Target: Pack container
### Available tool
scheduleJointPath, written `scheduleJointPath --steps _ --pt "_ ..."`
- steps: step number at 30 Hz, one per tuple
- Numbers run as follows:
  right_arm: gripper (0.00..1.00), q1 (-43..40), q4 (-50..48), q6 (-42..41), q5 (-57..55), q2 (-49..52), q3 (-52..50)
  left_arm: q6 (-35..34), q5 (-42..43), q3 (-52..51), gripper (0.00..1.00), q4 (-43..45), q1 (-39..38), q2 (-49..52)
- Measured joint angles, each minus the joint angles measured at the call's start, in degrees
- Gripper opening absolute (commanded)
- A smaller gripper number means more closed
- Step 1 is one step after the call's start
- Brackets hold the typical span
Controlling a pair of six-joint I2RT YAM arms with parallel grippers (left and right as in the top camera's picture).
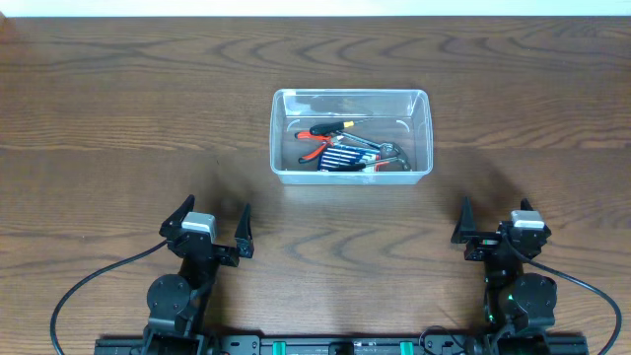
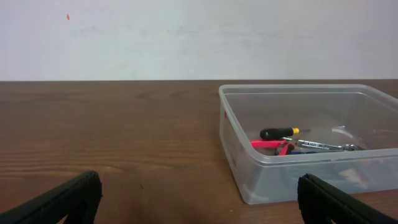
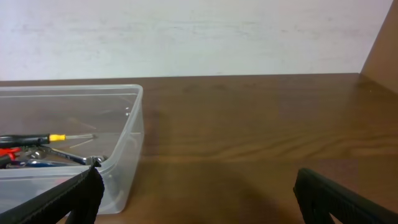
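Observation:
The clear plastic container (image 1: 351, 135) sits at the middle of the wooden table. Inside it lie red-handled pliers (image 1: 317, 150), a black and yellow screwdriver (image 1: 330, 128), a blue drill-bit case (image 1: 345, 160) and a metal wrench (image 1: 394, 156). My left gripper (image 1: 214, 223) rests near the front edge, left of the container, wide open and empty. Off to the front right, my right gripper (image 1: 493, 222) also stands open with nothing in it. In the left wrist view the container (image 2: 249, 180) is ahead on the right. In the right wrist view the container (image 3: 124, 168) is ahead on the left.
Bare wood surrounds the container on all sides. A white wall (image 2: 186, 37) rises behind the table's far edge. A brown panel (image 3: 382, 56) stands at the far right in the right wrist view.

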State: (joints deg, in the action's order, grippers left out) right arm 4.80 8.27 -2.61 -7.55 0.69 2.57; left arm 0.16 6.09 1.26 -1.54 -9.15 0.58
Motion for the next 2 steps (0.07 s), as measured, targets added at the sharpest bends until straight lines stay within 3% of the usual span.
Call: scheduleJointPath --steps 2 --pt "0.99 0.0 0.0 0.0 0.0 0.0 0.0 0.0 0.0 0.0 0.98 0.0 0.0 0.0"
